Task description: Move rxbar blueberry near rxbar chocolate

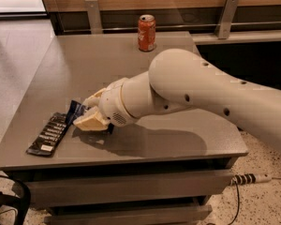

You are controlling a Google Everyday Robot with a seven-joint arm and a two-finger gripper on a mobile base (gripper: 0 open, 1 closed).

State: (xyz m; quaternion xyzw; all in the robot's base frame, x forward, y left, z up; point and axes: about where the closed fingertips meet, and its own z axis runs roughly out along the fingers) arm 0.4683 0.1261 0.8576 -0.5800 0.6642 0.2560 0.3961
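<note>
The rxbar chocolate [49, 133], a long black wrapper with white text, lies flat near the table's front left corner. The rxbar blueberry [75, 111], a small dark blue wrapper, sticks out tilted from between my fingers, right beside the black bar's far right end. My gripper [87, 112] is low over the table, just right of the black bar, and opening at the blue wrapper. Most of the blue wrapper is hidden by the cream fingers [90, 121] and wrist.
An orange soda can [146, 33] stands upright at the back edge of the grey table [178, 139]. My thick white arm reaches in from the right over the table's front half. A wooden wall and metal brackets run behind. A cable lies on the floor at right.
</note>
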